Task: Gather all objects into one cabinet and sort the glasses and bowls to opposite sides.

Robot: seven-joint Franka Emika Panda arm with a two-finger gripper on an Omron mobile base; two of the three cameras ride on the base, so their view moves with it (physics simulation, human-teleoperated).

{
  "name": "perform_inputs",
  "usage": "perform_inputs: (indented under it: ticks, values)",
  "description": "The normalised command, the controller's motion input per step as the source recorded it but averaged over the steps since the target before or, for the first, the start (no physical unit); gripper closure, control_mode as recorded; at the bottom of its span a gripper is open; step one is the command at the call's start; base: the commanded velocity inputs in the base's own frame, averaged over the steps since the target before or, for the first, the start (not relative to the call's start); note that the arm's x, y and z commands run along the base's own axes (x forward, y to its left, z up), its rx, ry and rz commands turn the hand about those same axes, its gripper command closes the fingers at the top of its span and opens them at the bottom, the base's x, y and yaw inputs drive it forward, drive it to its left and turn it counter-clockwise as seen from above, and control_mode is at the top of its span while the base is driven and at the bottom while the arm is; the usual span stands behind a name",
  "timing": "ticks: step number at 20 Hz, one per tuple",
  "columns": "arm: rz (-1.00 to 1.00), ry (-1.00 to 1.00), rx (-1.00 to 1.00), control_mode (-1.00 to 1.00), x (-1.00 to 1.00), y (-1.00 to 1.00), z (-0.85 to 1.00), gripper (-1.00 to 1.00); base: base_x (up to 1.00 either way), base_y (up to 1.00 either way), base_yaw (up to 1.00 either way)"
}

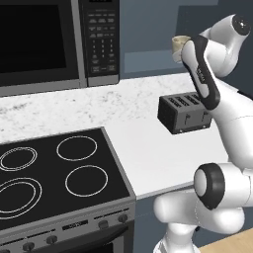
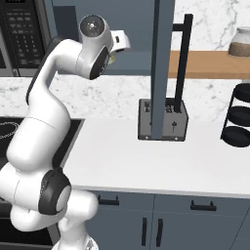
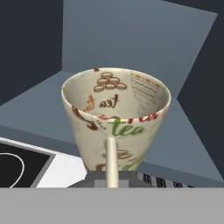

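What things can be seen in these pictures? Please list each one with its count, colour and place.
mug: one, beige with tea prints, held up in front of the open cabinet
cabinet: one, blue-grey, door open with black bar handle
toaster: one, dark grey, on the white counter
microwave: one, silver and black, above the counter
stove: one, black, left of the counter
jar: one, glass, on a wooden shelf at right
black rack: one, right end of the counter
gripper: one, shut on the mug
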Motion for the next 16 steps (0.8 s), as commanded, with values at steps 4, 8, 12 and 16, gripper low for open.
perform_inputs:
  ticks: [4, 8, 12, 16]
  values:
    - [0.0, 0.0, 0.0, -1.0, 0.0, 0.0, 0.0, 1.0, 0.0, 0.0, 0.0]
    - [0.0, 0.0, 0.0, 1.0, 0.0, 0.0, 0.0, 1.0, -0.11, 0.02, 0.02]
    - [0.0, 0.0, 0.0, 1.0, 0.0, 0.0, 0.0, 1.0, -0.52, 0.08, 0.13]
    - [0.0, 0.0, 0.0, 1.0, 0.0, 0.0, 0.0, 1.0, -0.56, 0.17, 0.19]
